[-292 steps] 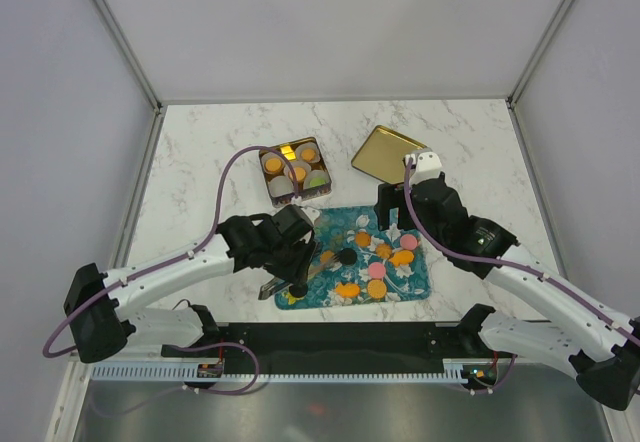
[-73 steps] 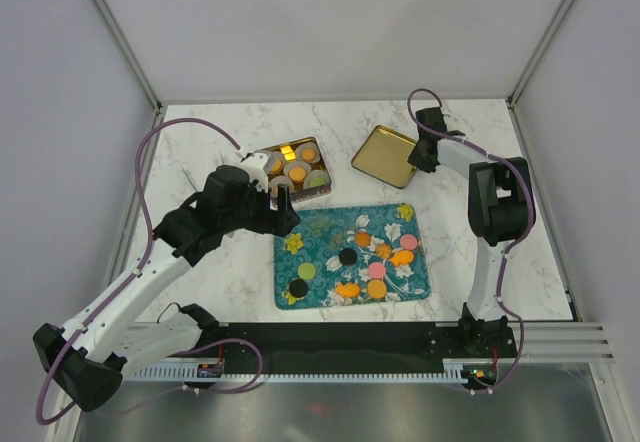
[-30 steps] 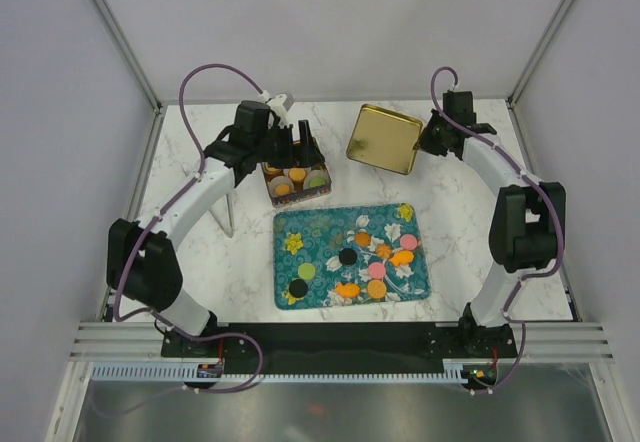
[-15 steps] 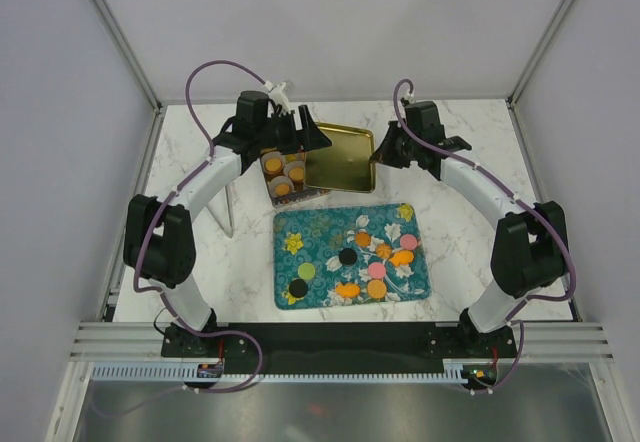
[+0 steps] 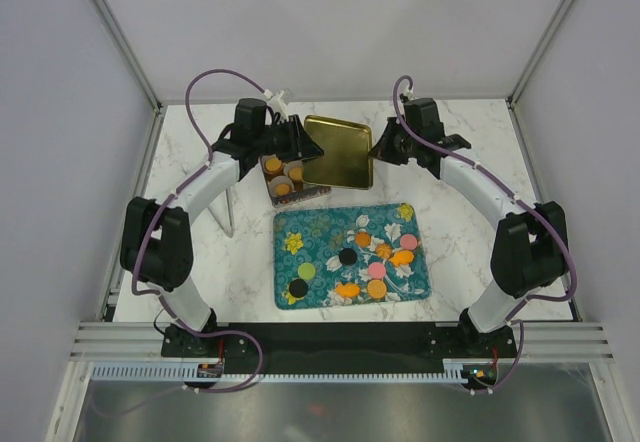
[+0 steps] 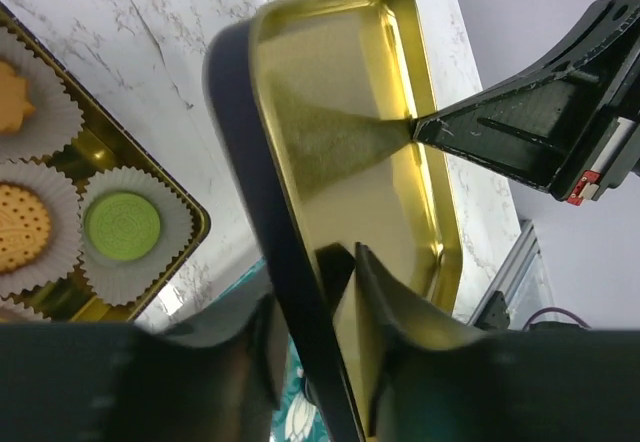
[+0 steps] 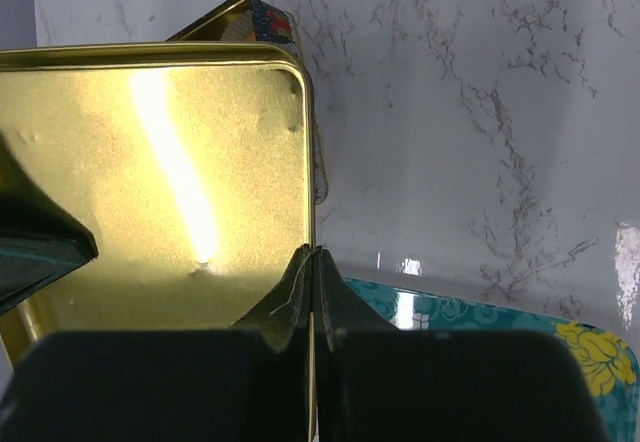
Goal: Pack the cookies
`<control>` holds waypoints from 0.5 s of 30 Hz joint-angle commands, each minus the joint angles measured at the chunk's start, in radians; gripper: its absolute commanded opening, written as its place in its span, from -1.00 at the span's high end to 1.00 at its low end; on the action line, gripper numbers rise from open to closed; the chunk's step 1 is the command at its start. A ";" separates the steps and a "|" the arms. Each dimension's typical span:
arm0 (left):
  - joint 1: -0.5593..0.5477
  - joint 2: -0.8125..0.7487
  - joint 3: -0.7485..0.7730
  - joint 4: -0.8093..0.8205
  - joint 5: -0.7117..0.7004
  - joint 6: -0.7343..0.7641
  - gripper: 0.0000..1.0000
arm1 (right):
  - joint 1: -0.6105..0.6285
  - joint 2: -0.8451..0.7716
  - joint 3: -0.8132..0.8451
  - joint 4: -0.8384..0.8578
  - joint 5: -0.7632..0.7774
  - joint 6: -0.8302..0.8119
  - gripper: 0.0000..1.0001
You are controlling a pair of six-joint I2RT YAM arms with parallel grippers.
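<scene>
A gold tin lid (image 5: 338,152) hangs tilted over the right side of the open tin (image 5: 281,190), held by my right gripper. My left gripper (image 5: 306,148) is closing on the lid's left rim (image 6: 300,262). My right gripper (image 5: 378,152) is shut on the lid's right rim (image 7: 313,262). Cookies (image 5: 283,188) sit in white paper cups in the tin, among them a green one (image 6: 122,224) and an orange one (image 6: 20,224). Several more cookies (image 5: 376,288), orange, pink, green and black, lie on the teal flowered tray (image 5: 320,230). The lid hides part of the tin.
The marble table (image 5: 470,192) is walled by grey panels at the back and both sides. The teal tray (image 7: 470,317) lies just in front of the tin. Both arm bases stand on the black rail (image 5: 340,340) at the near edge.
My left gripper is closing on the lid's left rim, where it stood open half a second ago. The lid, carried leftward by the right gripper, now hangs a little farther back over the tin.
</scene>
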 commanded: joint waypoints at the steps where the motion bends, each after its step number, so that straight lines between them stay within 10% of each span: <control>1: 0.002 -0.062 0.012 -0.001 0.035 -0.001 0.35 | 0.007 -0.005 0.059 0.048 -0.014 0.003 1.00; 6: 0.009 -0.058 0.076 -0.111 0.009 0.004 0.95 | 0.026 -0.020 0.069 0.040 0.054 -0.059 0.47; 15: 0.048 -0.041 0.211 -0.426 -0.057 -0.025 0.95 | 0.313 -0.240 -0.013 0.132 0.453 -0.515 -0.34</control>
